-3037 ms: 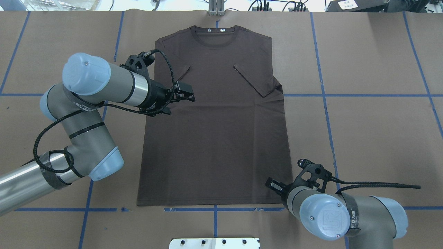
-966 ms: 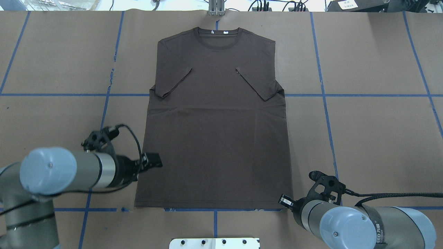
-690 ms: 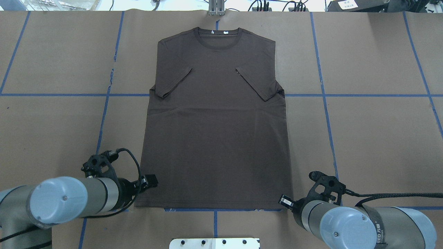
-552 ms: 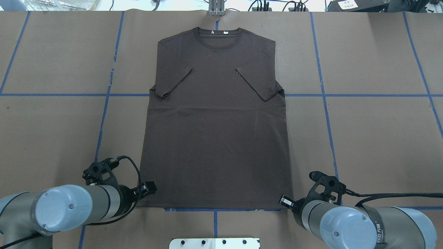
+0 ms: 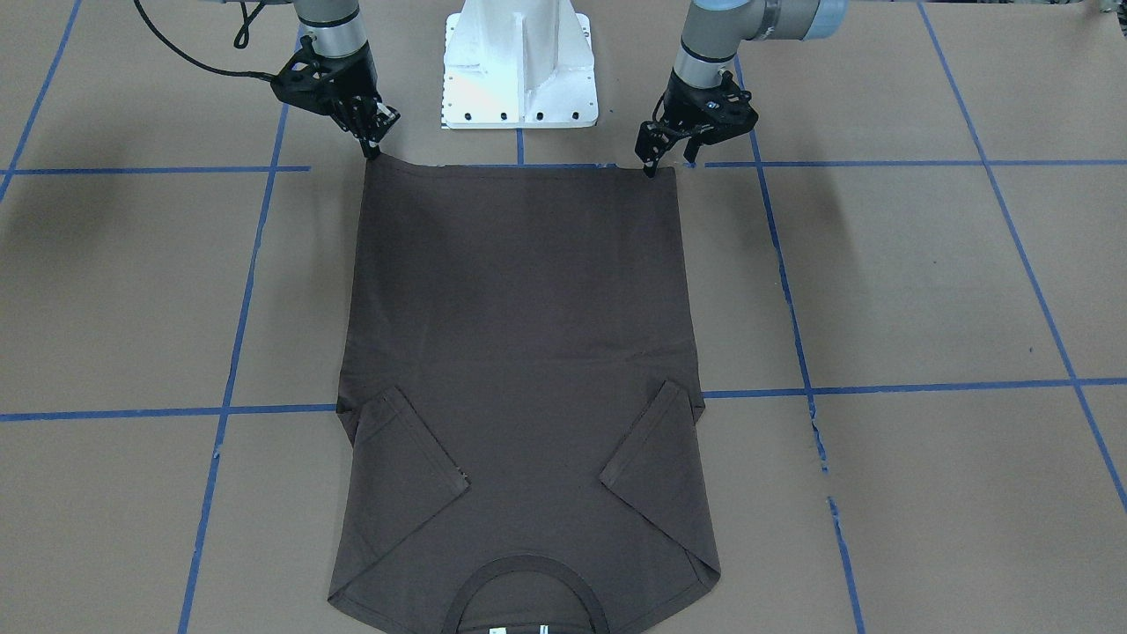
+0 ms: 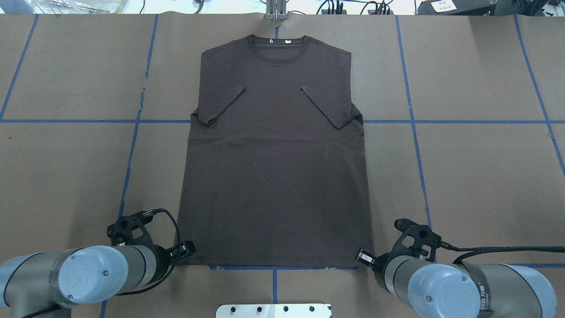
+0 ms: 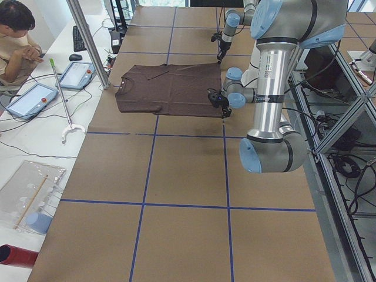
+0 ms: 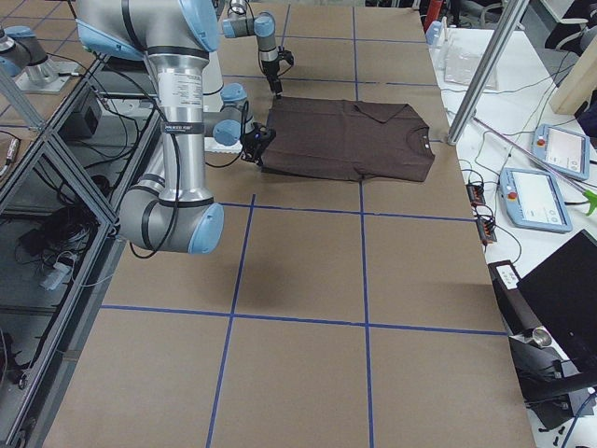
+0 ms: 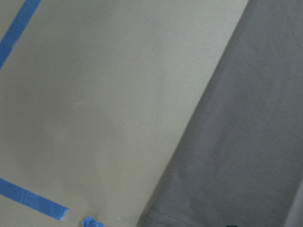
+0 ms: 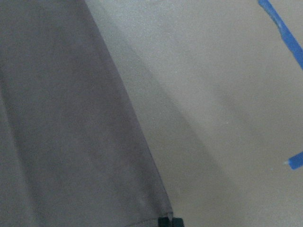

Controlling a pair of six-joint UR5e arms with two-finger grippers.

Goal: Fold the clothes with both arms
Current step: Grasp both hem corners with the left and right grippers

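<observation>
The dark brown T-shirt (image 6: pixel 273 168) lies flat on the brown table, collar (image 6: pixel 278 46) at the far side and both sleeves folded in over the chest. My left gripper (image 6: pixel 187 248) sits low at the hem's left corner; in the front-facing view its two fingers stand apart, so the left gripper (image 5: pixel 669 161) is open, one tip touching the corner. My right gripper (image 6: pixel 363 256) is down at the hem's right corner. The front view shows the right gripper (image 5: pixel 371 145) with its fingers together, closed on the hem's corner. Both wrist views show the shirt (image 9: pixel 246 142) edge, paper and blue tape, and the right one also shows the gripper's fingertips at the shirt's corner.
The white pedestal base (image 5: pixel 519 70) stands just behind the hem, between the arms. Blue tape lines (image 6: pixel 130 159) grid the brown paper. A seated person (image 7: pixel 17 35), tablets (image 7: pixel 76 73) and a metal pole (image 7: pixel 88 41) are beyond the table's far side.
My left arm swung from over the shirt's left sleeve back to the hem's left corner and lowered. The right gripper shifted slightly to the right corner, then stayed.
</observation>
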